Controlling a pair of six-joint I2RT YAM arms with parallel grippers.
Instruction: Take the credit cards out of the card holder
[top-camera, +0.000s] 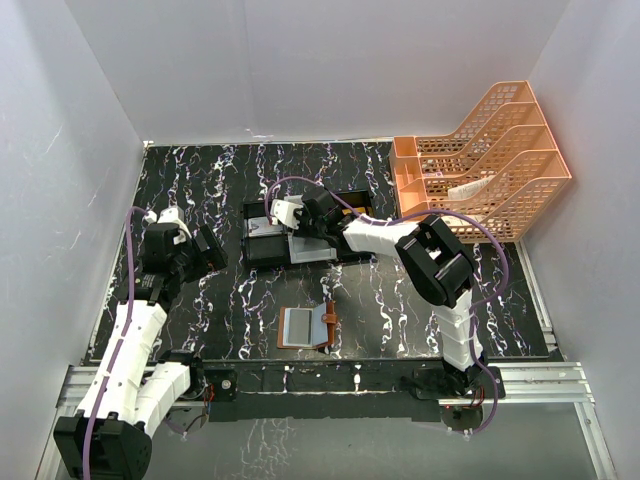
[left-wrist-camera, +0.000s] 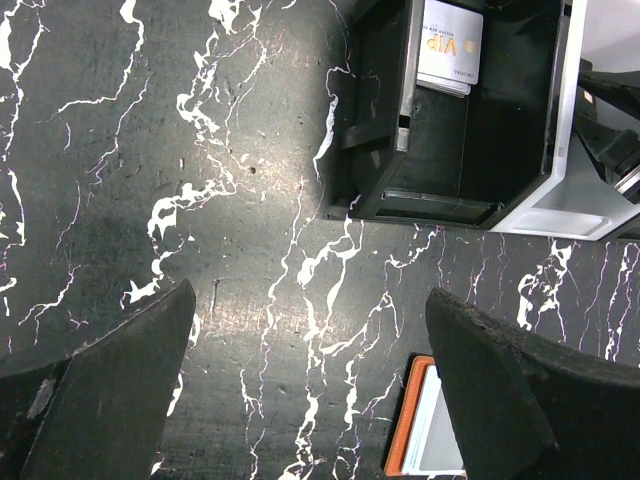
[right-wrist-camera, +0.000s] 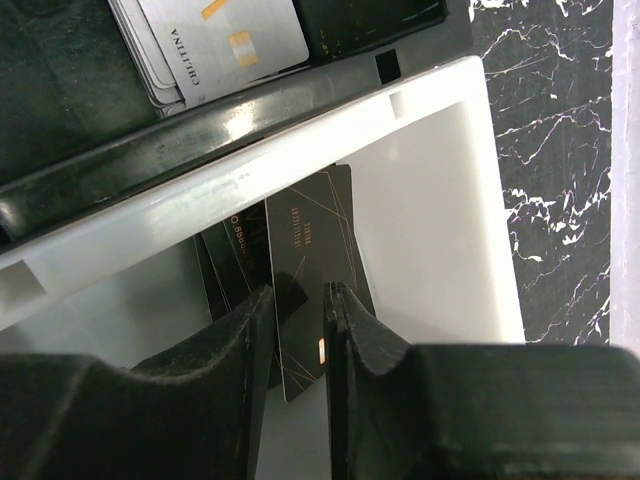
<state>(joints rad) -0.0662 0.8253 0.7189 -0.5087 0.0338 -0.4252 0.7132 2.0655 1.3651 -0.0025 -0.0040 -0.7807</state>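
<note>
- card holder (top-camera: 306, 328): brown folder, lying spread open and flat on the black marbled table (top-camera: 220, 175). It is near the front edge, between the two arm bases and well apart from the tray.
- Long axis: left to right, roughly parallel to the front edge. The clasp tab (top-camera: 330, 320) sits at the right-hand end. A pale grey-blue rectangle shows on the left leaf; card or pocket lining, I cannot tell.
- The left wrist view catches only one corner of the holder (left-wrist-camera: 420, 435): an orange-brown rim around a pale inner face.
- credit cards (right-wrist-camera: 225, 40): a fanned pale grey stack in a black compartment of the tray (right-wrist-camera: 440, 120). The left wrist view shows a white card marked VIP (left-wrist-camera: 450, 45) there; the top view does not resolve it.
- dark card (right-wrist-camera: 315, 250): black with fine gold lines, in the white compartment, with further dark cards under it. Seen only by the right wrist camera.
- right gripper (right-wrist-camera: 298, 288): over the white compartment, fingers close with a narrow slit, and the dark card shows in the slit. They do not pinch it.
- left gripper (left-wrist-camera: 310, 290): fingers wide apart, holding nothing, over bare table left of the tray.
- orange file rack (top-camera: 490, 160): far right corner, top view only.
</note>
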